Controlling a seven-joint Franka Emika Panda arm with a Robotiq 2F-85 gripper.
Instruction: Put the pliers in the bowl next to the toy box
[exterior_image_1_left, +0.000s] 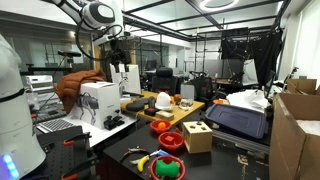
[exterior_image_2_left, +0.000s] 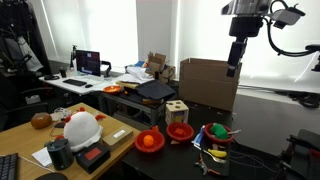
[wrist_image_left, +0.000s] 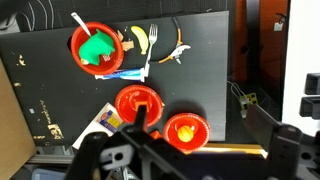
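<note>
Pliers lying flat on the black table, far below the hand and out ahead of it, toward the top of the wrist view and slightly left of the fingers' line. Their long axis is running roughly along the hand's forward direction; cannot tell which end is the nose.

Fork lying just beside them, banana next over, both crowding that flank. Table edge running close past the opposite flank.

Gripper hanging high over the table, jaws spread wide, carrying nothing.

Almost straight beneath the hand, a red bowl with a red block inside sitting just beside the toy box; judging it the target. Another red bowl near it, holding something orange.

Bare table lying between pliers and bowls, so the carry back is looking open. The reach is calling for going forward, then down, closing across the handles.
</note>
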